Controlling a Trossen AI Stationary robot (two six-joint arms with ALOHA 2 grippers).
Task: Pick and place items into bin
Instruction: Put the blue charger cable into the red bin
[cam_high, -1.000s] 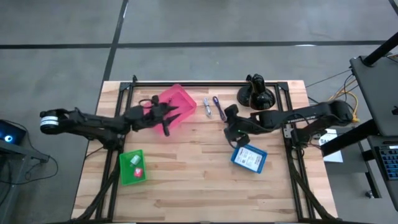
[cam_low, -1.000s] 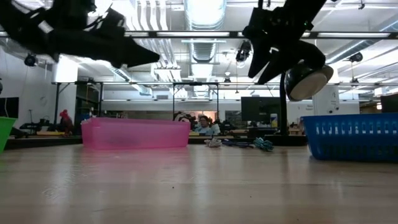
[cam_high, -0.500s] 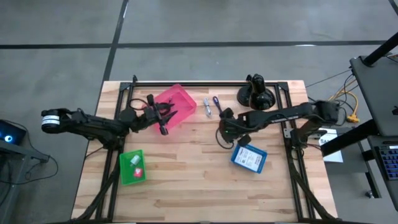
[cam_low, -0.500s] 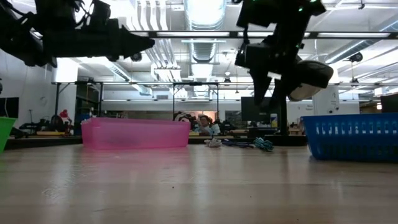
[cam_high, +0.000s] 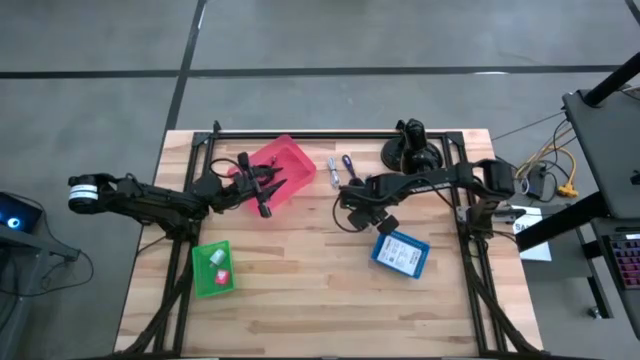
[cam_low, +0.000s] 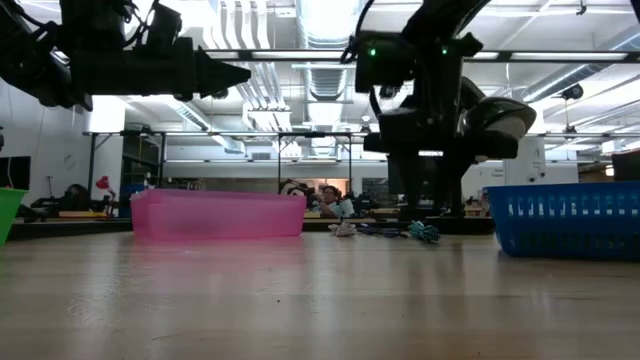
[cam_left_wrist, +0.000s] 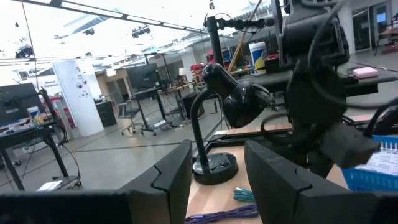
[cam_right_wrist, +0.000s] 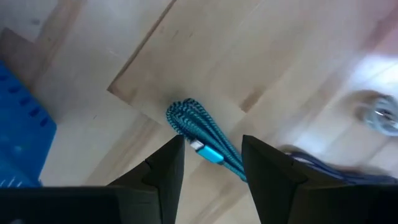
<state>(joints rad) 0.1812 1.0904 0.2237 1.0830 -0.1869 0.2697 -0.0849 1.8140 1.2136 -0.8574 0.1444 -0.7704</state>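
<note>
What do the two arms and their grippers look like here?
Both arms are black, jointed and thin, with loose black cables along them. The left arm has a white cuff at its elbow. Each gripper, left and right, has two flat dark angular fingers.

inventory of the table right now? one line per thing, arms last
pink bin: one, far left-centre of table.
green bin: one, near left; holds small red and white pieces.
blue bin: one, right of centre; something white inside.
teal cable: one, bundled, on the wood.
purple cable: one, far centre.
white bundle: one, beside the purple cable.
black desk lamp: one, far right.
left gripper: over the pink bin, jaws open, empty.
right gripper: above the teal cable, jaws open.
</note>
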